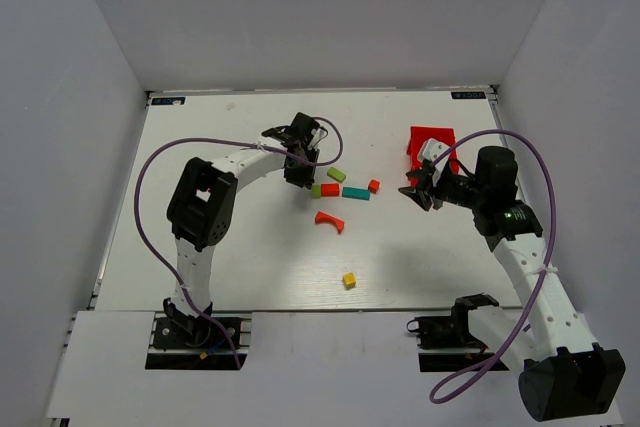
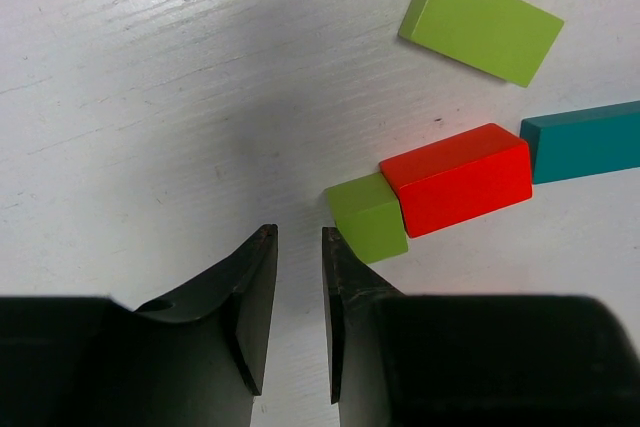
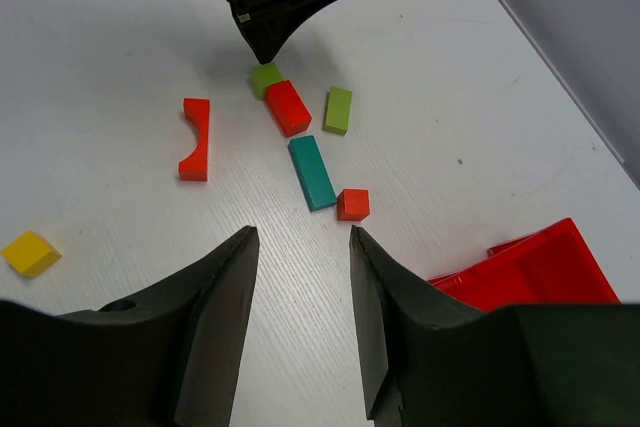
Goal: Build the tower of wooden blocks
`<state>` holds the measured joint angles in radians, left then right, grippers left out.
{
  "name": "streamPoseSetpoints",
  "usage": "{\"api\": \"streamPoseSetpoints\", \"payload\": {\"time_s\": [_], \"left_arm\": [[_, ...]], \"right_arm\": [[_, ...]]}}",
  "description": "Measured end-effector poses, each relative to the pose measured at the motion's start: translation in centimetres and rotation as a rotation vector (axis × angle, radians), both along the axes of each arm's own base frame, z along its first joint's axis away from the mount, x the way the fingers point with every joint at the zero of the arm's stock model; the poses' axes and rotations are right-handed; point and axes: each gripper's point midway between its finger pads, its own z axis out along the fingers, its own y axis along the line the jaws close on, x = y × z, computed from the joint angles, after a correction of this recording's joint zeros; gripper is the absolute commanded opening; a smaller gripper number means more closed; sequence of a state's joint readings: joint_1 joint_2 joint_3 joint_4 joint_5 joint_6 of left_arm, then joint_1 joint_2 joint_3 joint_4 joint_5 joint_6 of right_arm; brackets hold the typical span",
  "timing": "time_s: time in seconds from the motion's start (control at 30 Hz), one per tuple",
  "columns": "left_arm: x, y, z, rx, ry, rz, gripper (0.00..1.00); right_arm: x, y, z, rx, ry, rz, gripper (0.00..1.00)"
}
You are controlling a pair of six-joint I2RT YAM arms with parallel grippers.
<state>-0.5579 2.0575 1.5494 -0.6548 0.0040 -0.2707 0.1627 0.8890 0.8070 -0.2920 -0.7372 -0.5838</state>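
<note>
The blocks lie flat and loose mid-table. A green cube (image 1: 316, 190) touches a red block (image 1: 330, 189), with a teal bar (image 1: 355, 193) just right of it. A green bar (image 1: 336, 174), a small red cube (image 1: 373, 186), a red arch (image 1: 329, 220) and a yellow cube (image 1: 349, 280) lie apart. My left gripper (image 1: 300, 165) hovers just left of the green cube (image 2: 368, 215), jaws a narrow gap apart and empty (image 2: 298, 237). My right gripper (image 1: 418, 190) is open and empty (image 3: 302, 237), right of the small red cube (image 3: 352, 204).
A red plastic bin (image 1: 432, 145) sits at the back right, close behind my right gripper, and also shows in the right wrist view (image 3: 530, 272). White walls enclose the table on three sides.
</note>
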Motion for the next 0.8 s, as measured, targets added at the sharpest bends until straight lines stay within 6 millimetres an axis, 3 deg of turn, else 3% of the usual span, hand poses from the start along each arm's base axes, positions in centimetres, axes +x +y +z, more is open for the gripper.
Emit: {"api": "streamPoseSetpoints", "payload": {"time_s": [0.73,0.8], "left_arm": [[-0.49,0.45,-0.20,0.019,0.020,0.004,0.35],[-0.46,0.59,-0.23,0.026,0.017,0.007,0.40]], "right_arm": [[0.06,-0.11,0.00,0.000,0.001,-0.004,0.48],[0.06,-0.11,0.00,0.000,0.001,-0.004,0.49]]}}
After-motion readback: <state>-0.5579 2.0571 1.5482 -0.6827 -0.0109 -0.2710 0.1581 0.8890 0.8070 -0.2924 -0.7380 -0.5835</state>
